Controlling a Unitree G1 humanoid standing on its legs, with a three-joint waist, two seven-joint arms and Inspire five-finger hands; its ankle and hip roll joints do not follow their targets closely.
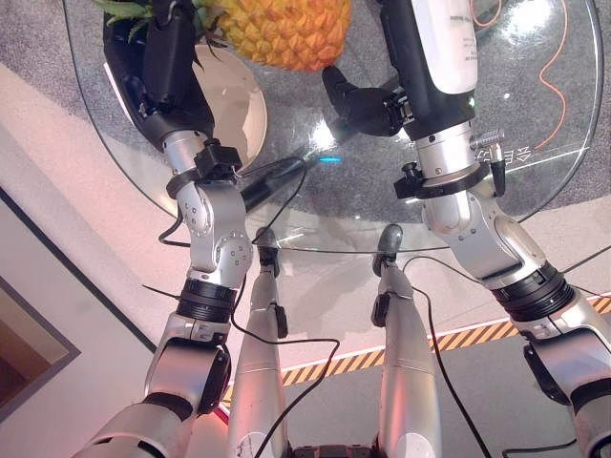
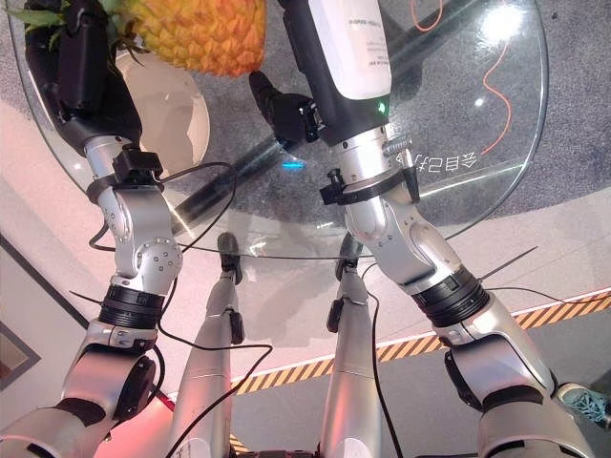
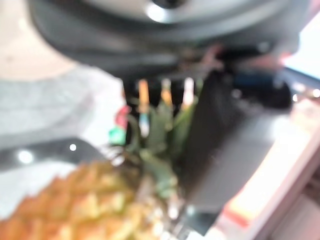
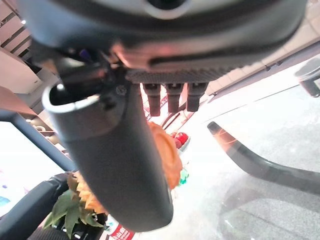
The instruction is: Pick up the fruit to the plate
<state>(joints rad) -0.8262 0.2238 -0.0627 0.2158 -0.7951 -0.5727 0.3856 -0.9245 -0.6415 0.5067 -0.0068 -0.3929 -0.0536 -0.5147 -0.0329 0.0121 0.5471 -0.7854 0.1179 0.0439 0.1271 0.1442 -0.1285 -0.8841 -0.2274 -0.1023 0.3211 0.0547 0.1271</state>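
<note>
Glass table: round, transparent; its near rim curves just beyond both forearms, floor visible through it.

Right hand: over the table right of centre, near side of the fruit. Fingers lie relaxed and spread, clasping nothing; the right wrist view shows the thumb standing clear with the fruit past it.

Plate: pale, on the glass at left, partly under the left forearm and the fruit's crown end.

Left hand: dark bulk at far left beside the leafy crown. Whether its fingers are curled round the crown or apart, cannot tell; the left wrist view shows leaves close against it.

Pineapple: at the far edge between the hands, lying sideways, crown to the left, body right of the plate.

Step, as judged: grasp or early carry, fruit not yet settled on the plate. Next move calls for shifting it left and nearer, then lowering it.

Room: open glass to the right; left rim is close to the plate, so little margin there.
</note>
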